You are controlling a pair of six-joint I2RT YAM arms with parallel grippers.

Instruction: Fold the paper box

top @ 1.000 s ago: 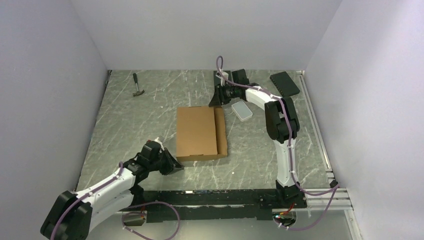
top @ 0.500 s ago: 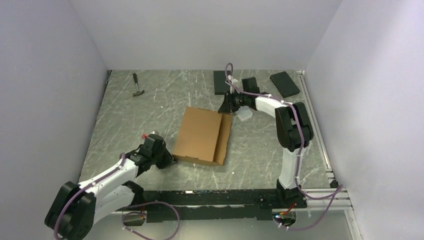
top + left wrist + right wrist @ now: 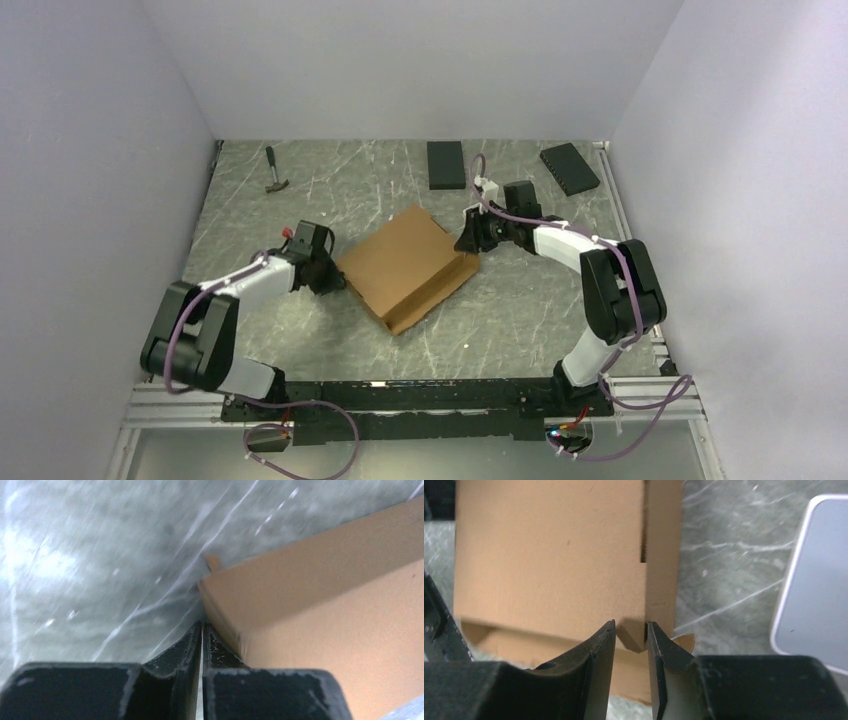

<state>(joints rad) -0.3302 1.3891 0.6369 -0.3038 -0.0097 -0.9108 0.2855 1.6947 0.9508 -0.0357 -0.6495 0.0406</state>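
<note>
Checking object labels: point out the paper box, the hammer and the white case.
paper box (image 3: 402, 262), top view, middle of its top panel.
hammer (image 3: 272, 165), top view, its handle.
white case (image 3: 816, 580), right wrist view, its flat face.

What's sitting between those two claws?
The paper box, in the top view: the left gripper is at its left corner, the right gripper at its far right corner.
</note>
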